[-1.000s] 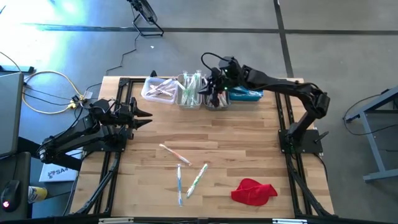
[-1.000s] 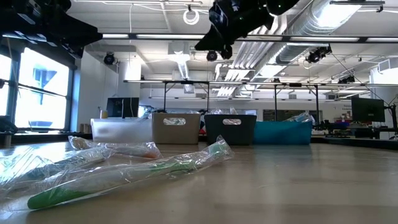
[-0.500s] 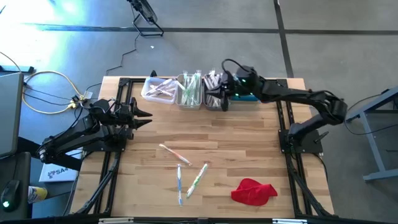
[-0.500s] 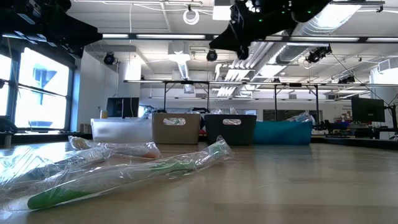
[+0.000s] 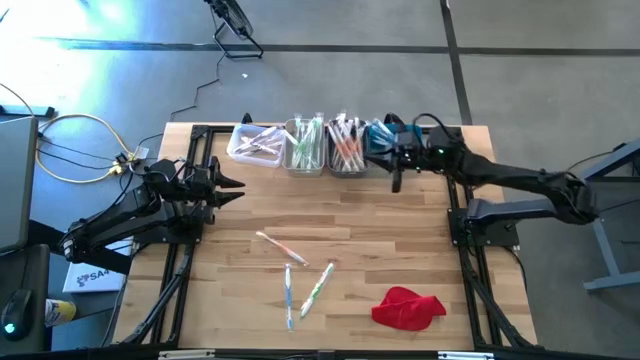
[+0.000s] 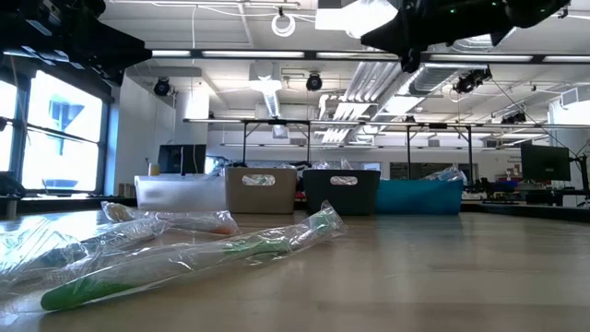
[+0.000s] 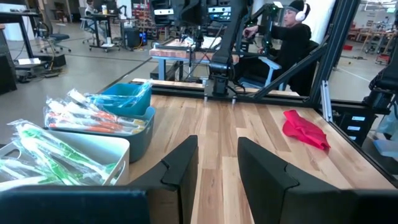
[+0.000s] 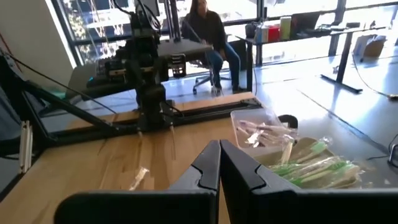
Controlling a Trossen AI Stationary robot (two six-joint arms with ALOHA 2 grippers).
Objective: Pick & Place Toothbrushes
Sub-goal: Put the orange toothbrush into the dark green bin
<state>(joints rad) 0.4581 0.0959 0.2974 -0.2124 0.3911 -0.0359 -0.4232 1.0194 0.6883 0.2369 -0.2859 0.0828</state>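
Toothbrushes (image 5: 292, 270), three loose, lie mid-counter (image 5: 400, 230); more fill four far bins (image 5: 305, 146). Right hand (image 5: 397, 182), fingers together and empty, hovers beside the bins. Left hand (image 5: 235, 187), slightly parted, waits at the left edge.

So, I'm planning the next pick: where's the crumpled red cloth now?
In the high view the crumpled red cloth lies near the table's front right corner, right of the loose wrapped toothbrushes.
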